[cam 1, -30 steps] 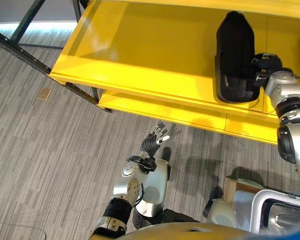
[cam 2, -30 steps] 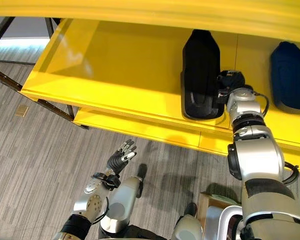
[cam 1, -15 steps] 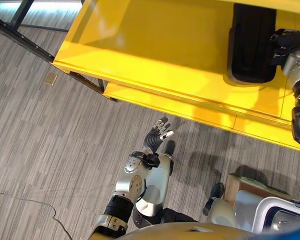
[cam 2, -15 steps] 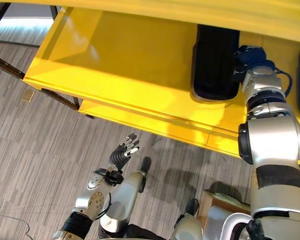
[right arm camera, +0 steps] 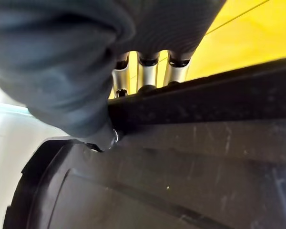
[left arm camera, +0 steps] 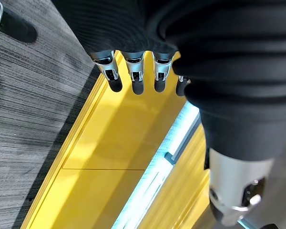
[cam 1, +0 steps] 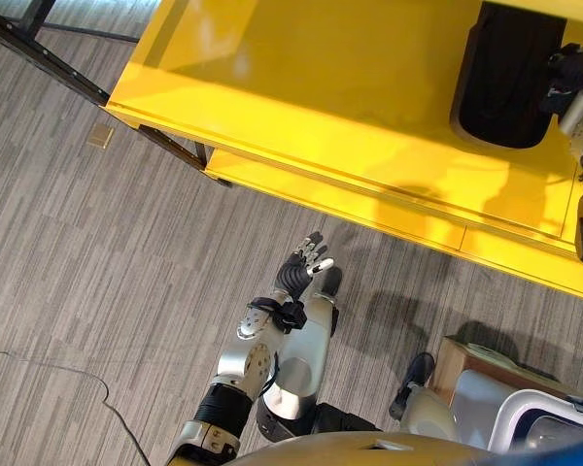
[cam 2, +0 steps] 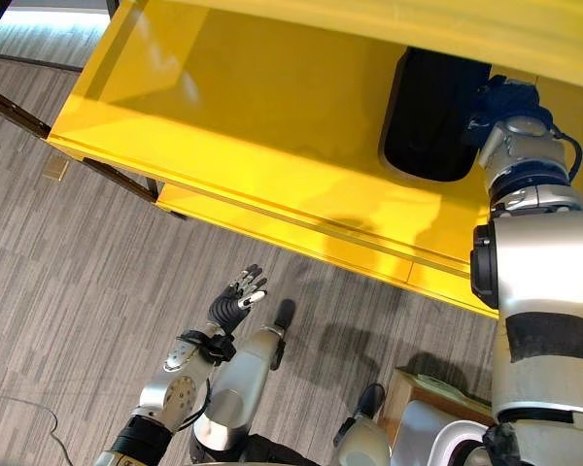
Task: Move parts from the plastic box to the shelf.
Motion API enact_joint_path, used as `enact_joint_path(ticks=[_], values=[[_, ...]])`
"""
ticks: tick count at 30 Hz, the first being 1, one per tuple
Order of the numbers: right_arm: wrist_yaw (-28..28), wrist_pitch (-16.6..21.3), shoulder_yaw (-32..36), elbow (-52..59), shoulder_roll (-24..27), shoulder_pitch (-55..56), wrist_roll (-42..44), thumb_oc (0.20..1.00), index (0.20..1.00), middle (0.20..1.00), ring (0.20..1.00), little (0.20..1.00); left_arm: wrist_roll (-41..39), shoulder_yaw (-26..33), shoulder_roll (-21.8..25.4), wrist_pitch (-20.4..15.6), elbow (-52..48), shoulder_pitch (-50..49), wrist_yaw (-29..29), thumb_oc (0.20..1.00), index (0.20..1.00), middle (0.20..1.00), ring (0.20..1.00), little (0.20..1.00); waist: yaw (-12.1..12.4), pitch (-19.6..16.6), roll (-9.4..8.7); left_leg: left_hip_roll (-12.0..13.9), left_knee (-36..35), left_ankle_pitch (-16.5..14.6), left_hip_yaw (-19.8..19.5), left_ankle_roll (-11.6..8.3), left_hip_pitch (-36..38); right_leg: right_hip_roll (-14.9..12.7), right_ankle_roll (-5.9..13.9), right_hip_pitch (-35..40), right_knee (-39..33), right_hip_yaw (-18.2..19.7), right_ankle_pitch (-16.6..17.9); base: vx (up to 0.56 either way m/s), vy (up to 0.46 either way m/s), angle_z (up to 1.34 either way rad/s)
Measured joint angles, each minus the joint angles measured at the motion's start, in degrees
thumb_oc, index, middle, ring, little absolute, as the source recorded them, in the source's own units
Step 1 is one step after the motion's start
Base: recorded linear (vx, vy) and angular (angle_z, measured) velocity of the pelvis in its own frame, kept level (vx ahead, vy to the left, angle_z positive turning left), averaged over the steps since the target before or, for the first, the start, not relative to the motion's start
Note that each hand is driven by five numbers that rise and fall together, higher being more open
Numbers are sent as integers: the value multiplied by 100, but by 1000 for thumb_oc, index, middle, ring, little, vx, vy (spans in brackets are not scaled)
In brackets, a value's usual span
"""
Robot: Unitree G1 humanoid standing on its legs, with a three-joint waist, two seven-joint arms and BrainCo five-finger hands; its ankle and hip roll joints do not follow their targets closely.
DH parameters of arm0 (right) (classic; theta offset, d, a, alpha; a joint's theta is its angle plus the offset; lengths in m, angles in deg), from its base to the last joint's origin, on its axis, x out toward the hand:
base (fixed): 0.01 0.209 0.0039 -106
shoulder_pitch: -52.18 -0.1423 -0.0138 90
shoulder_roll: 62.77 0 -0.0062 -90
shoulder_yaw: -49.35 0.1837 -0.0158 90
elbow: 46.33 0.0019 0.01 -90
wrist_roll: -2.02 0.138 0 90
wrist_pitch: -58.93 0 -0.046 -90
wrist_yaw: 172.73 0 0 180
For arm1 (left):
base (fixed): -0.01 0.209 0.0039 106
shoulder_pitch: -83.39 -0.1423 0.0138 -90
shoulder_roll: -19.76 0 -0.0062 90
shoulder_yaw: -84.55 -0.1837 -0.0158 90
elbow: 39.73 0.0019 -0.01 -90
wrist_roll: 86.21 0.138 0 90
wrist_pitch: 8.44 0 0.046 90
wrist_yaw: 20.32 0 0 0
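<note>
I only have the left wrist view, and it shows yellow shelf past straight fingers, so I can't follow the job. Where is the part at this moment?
Observer: A black part lies on the yellow shelf, over on the robot's right side.
Operator: Is the right hand on it?
Observer: The right hand is against the part's right edge. I cannot tell whether it grips the part.
Operator: How does my left hand sit relative to the shelf?
Observer: The left hand hangs open over the grey floor, short of the shelf's front edge, and it holds nothing.
</note>
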Motion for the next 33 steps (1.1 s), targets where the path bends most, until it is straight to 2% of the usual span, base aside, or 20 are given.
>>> enact_joint_path(ticks=[10,24,31,32,33], values=[[199,3,122,-344,27,-31,11,200,200,200,200,200,-49,-7,81,30,-395,-133,55,1000,1000,1000,1000,1000,-34,-6,-15,2,26,0,4,0,-45,3,-16,-2,-63,1,16,0,0,0],[269,3,44,-356,435,-34,13,200,200,200,200,200,-96,-4,133,143,-447,-143,95,1000,1000,1000,1000,1000,-54,-9,-21,7,70,0,-45,0,-108,25,21,-4,-88,-48,38,-3,-3,1],[289,2,45,-398,433,-34,12,200,200,200,200,200,-101,-5,159,145,-450,-142,96,1000,1000,1000,1000,1000,-47,-42,-115,8,73,0,-59,0,-166,34,69,-7,-176,-72,75,-1,-5,0],[284,2,43,-398,429,-34,12,398,398,398,398,398,-101,-1,161,145,-450,-143,96,1000,1000,1000,1000,1000,-40,-42,-115,8,72,0,-60,0,-168,34,75,-6,-182,-74,78,0,0,0],[277,2,41,-398,424,-34,12,1000,1000,1000,1000,1000,-100,-1,178,145,-450,-142,96,1000,1000,1000,1000,1000,-44,-42,-115,8,72,0,-58,0,-170,34,99,-3,-197,-74,93,0,0,0]])
